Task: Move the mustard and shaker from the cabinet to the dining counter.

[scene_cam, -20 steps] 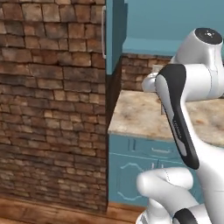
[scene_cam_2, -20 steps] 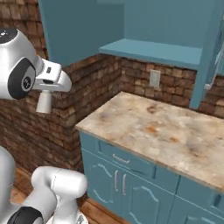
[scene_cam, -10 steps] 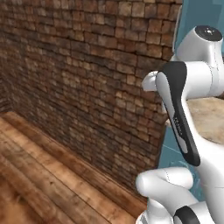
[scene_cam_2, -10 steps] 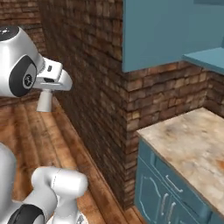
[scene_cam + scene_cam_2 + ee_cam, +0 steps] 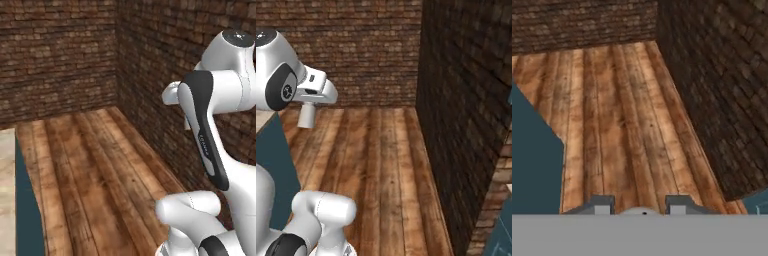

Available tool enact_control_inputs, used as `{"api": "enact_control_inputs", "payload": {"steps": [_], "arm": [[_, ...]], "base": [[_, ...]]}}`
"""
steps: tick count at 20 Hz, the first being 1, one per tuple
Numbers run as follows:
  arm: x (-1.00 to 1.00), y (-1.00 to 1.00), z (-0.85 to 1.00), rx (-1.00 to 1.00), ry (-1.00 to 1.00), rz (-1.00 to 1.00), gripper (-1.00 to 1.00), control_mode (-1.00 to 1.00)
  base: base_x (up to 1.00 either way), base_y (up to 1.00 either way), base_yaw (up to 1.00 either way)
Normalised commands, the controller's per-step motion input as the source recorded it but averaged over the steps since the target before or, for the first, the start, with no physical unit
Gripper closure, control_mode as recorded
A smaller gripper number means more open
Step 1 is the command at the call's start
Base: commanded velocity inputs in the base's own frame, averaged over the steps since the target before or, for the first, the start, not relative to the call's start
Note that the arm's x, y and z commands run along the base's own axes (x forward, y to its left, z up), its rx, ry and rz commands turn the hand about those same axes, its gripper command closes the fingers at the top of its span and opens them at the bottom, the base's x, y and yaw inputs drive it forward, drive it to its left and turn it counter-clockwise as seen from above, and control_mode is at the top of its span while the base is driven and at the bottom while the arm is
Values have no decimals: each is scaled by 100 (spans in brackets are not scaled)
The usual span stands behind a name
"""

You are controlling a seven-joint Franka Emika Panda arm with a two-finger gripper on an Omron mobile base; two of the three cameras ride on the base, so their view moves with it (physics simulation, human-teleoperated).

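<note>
Room: brick walls (image 5: 65,55) meeting in a corner, plank floor (image 5: 95,165) below; open space is faced by the base.
Dining counter: teal block with a beige top edge is seen at the left (image 5: 27,215), (image 5: 271,165), (image 5: 532,165); judged to be the island's end, near but not yet under the hand.
Gripper: (image 5: 640,206) closed as far as it goes on something; a gap is left between the fingertips (image 5: 602,204), and that gap is occupied by a pale rounded object.
Shaker: (image 5: 644,211) the pale rounded object between the tips is judged to be the shaker's top; only a sliver is shown, so the identity is not certain.
Arm pose: arm (image 5: 210,125) is kept folded close to the body and the hand (image 5: 308,92) is carried high, pointed forward and down; judged to be a travel pose, so the load is kept clear of walls and counter edge while the base is driven.
Step in hand: transport of the load towards the counter, judged.
Next move: counter top should be brought under the hand, then the load lowered and released upright.
Risk: small smooth item held by its top could be slipped or tipped on set-down.
Mustard: status cannot be judged from this position.
</note>
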Motion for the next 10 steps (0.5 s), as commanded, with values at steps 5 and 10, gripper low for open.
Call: {"api": "enact_control_inputs", "payload": {"steps": [5, 10], "arm": [[0, 0, 0, 0, 0, 0, 100, 100], [0, 0, 0, 0, 0, 0, 100, 100]], "base": [[-12, 46, 74], [-9, 41, 74]]}}
